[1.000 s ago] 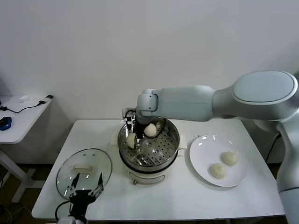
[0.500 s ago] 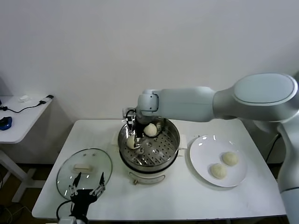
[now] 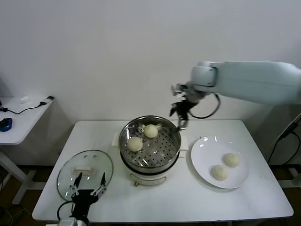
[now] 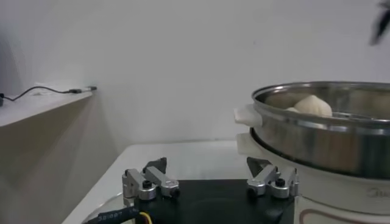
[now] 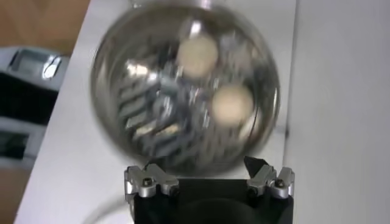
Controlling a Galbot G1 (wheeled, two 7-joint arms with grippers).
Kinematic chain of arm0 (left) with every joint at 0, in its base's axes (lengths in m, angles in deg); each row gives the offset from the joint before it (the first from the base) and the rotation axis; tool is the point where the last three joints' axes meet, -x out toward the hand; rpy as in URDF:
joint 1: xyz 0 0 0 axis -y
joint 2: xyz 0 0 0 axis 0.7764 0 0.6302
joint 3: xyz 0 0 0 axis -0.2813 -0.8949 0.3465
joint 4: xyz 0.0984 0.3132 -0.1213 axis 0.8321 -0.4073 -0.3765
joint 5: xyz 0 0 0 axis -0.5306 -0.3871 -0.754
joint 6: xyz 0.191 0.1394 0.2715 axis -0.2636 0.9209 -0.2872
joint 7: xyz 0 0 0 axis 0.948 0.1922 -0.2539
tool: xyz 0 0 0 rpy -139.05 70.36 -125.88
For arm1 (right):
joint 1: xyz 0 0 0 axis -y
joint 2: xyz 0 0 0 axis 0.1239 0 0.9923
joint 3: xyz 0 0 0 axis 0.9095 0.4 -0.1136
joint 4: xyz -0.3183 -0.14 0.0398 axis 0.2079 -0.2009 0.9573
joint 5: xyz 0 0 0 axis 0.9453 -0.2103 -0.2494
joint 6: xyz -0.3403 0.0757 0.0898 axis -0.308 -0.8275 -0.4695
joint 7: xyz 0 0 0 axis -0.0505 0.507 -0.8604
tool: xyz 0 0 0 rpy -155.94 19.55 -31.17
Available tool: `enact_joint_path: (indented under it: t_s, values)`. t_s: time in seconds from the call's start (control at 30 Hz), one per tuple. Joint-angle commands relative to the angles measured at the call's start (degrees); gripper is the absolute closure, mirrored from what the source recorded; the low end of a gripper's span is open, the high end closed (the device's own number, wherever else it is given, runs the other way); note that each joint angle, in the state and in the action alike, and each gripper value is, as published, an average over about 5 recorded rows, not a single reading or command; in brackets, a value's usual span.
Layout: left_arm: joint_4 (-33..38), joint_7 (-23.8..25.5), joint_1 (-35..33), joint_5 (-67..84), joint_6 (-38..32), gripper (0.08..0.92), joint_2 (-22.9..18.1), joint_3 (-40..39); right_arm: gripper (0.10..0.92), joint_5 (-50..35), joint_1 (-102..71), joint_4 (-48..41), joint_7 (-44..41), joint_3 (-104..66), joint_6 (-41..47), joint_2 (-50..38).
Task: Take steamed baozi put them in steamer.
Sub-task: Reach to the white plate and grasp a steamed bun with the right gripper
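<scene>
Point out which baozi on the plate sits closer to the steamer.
The lower baozi on the plate; the other baozi lies farther from the steamer.

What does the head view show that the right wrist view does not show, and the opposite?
Only the head view shows the flat white plate with two round cream-white buns, the round glass lid, and the open left gripper low near that lid. Only the right wrist view shows the open right gripper from behind, empty, above the basket. Both show the shiny steel steamer basket holding two buns.
</scene>
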Motion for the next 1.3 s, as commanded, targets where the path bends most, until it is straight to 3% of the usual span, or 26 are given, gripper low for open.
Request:
enact_joint_path:
  t_s: [0.03,0.27,0.57,1.3]
  values:
    - [-0.2,0.1,0.2,0.0,0.1,0.177,-0.2,0.0,0.203,12.2,2.3,6.7,-4.5,9.1,-3.6,-20.3]
    - [-0.5,0.2,0.6,0.0,0.5,0.177,-0.7,0.6,0.203,17.9,-11.0,7.1,0.2,2.5,-0.3,-23.2]
    - [-1.1,0.7,0.8,-0.1,0.9,0.177,-0.9,1.5,0.203,21.1,-27.0,-0.2,2.7,-9.4,1.4,-20.4]
    - [-1.8,0.6,0.5,-0.2,1.2,0.177,-1.5,1.9,0.203,22.9,-37.1,-7.0,3.9,-17.4,1.8,-15.2]
